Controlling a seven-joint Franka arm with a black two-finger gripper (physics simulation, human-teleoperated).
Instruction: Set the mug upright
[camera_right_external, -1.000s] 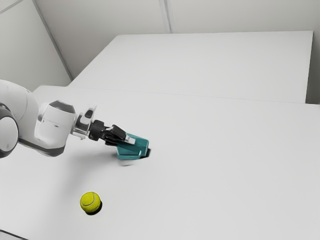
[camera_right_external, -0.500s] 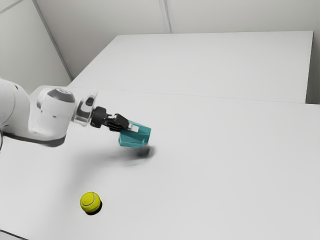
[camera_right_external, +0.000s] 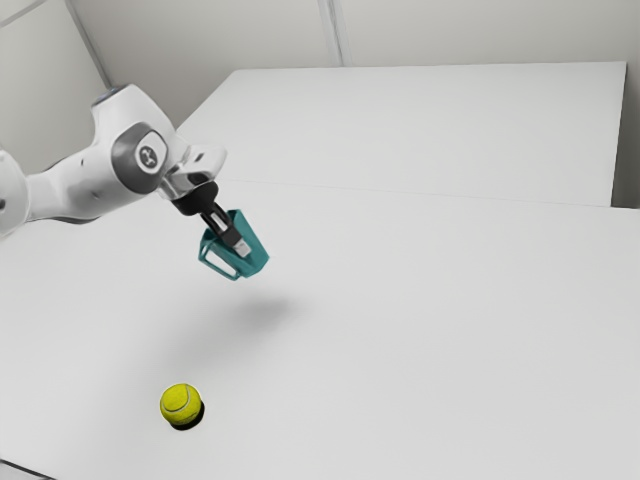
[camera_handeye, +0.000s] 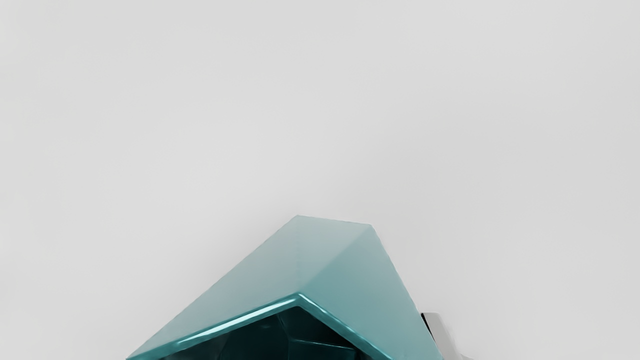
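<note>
Your jaws pinch the mug (camera_right_external: 257, 252), tilted above the desk (camera_right_external: 420, 320) — you're likely mid-righting; finish levelling its base, then lower and release.

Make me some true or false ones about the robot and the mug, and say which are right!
1. The gripper is holding the mug. True.
2. The mug is bright red. False: it is teal.
3. The mug is up off the table. True.
4. The ball is inside the mug. False: the yellow-green ball is on the table.
5. The mug is perfectly upright. False: it is tilted.
</note>
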